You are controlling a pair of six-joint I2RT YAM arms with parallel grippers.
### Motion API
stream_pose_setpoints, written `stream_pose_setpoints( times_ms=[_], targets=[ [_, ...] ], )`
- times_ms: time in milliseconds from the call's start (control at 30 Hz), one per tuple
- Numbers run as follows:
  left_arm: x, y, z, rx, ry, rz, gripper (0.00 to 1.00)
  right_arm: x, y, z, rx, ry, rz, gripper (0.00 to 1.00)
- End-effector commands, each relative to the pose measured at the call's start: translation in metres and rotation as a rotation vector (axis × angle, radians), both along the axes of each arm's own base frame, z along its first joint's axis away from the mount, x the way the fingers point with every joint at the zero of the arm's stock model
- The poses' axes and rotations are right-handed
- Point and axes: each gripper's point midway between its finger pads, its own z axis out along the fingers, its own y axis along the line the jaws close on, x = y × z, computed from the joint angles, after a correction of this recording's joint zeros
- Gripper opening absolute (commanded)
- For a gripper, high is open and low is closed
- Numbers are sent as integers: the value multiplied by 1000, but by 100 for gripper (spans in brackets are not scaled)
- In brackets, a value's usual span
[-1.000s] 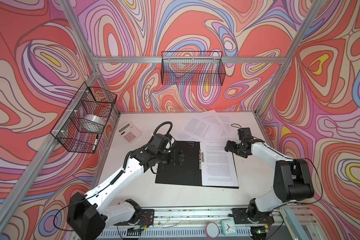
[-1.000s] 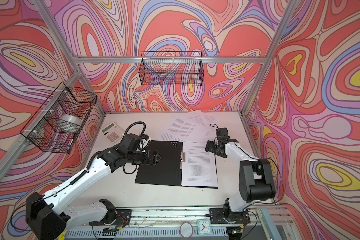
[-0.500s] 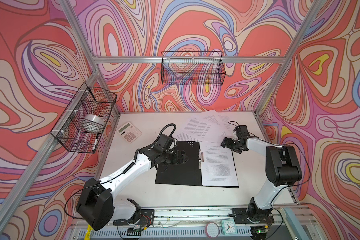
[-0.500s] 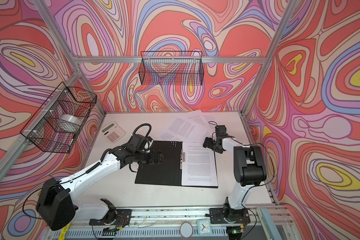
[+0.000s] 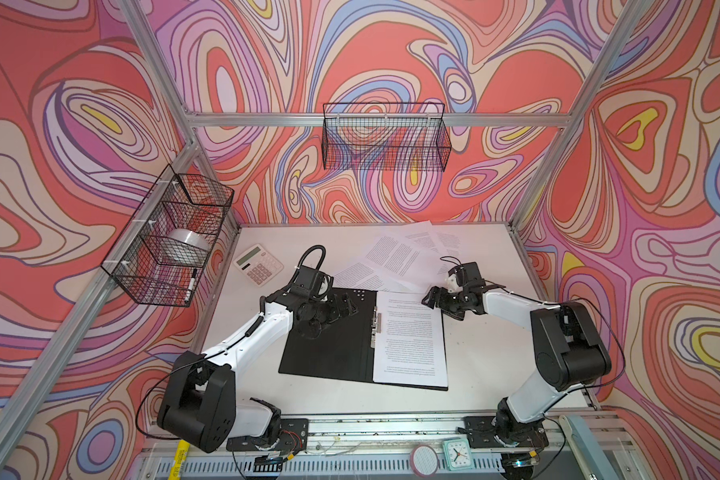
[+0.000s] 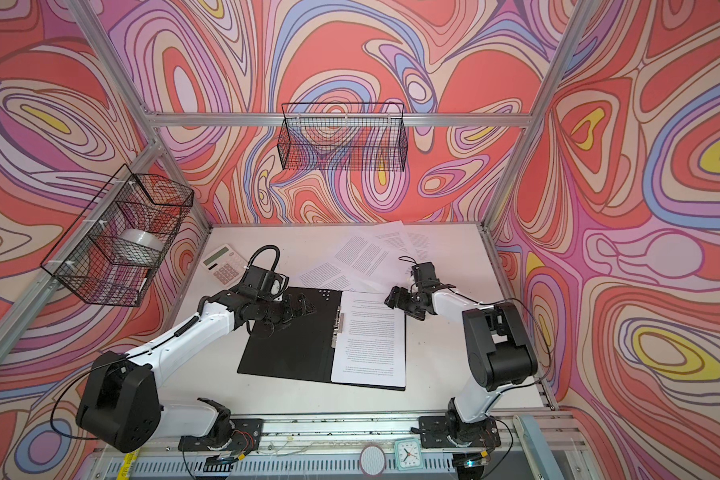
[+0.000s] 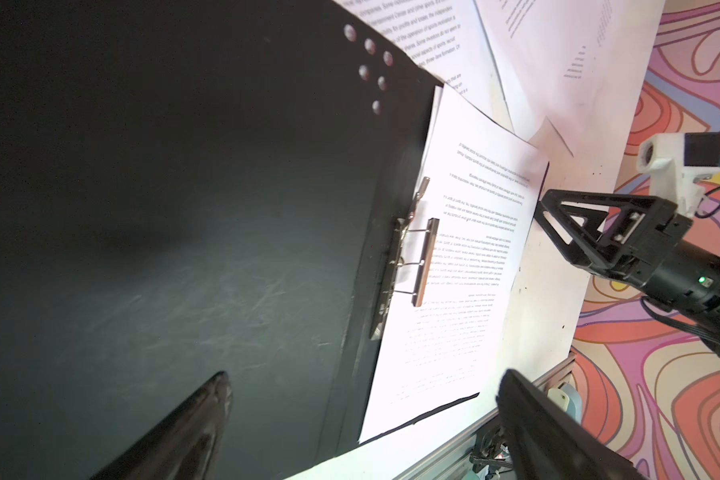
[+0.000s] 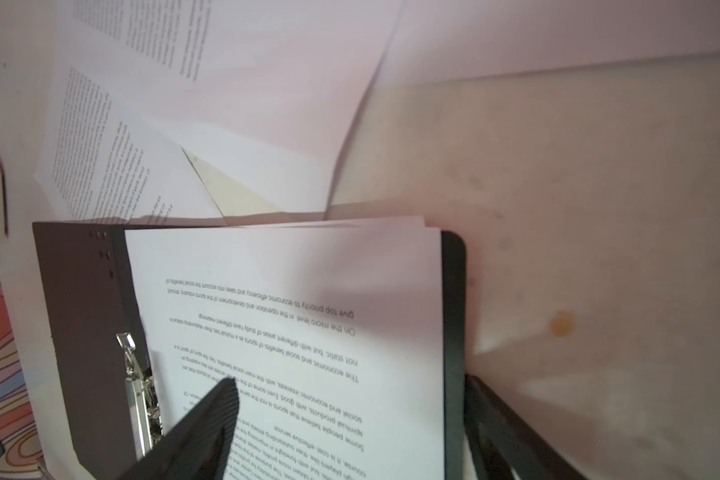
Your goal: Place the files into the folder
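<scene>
The folder lies open in the middle of the table, black inside up, with a metal clip at its spine. Printed sheets rest on its right half. More files lie loose and overlapping behind it. My left gripper hovers open over the far part of the black left flap, holding nothing. My right gripper is open at the folder's far right corner, one finger over the page, the other outside the folder's edge.
A white-and-pink calculator sits at the back left. A wire basket with a tape roll and a marker hangs on the left wall, and another wire basket on the back wall. A small clock stands on the front rail.
My right gripper has moved left onto the folder's far right corner. The left gripper has shifted slightly over the black flap, still open.
</scene>
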Motion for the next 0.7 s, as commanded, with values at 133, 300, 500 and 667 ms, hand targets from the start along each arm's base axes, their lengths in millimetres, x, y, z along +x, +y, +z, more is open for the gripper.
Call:
stream_pose_setpoints(
  times_ms=[133, 300, 500, 667],
  targets=[
    [-4, 5, -2, -7, 28, 19, 100, -7, 43, -12, 50, 24, 42, 88],
    [-6, 9, 4, 5, 28, -8, 99, 2, 30, 6, -48, -33, 35, 88],
    [13, 17, 31, -19, -1, 36, 98, 24, 40, 38, -62, -87, 117, 82],
    [61, 51, 32, 42, -8, 161, 99, 40, 72, 38, 18, -86, 229, 80]
  ],
)
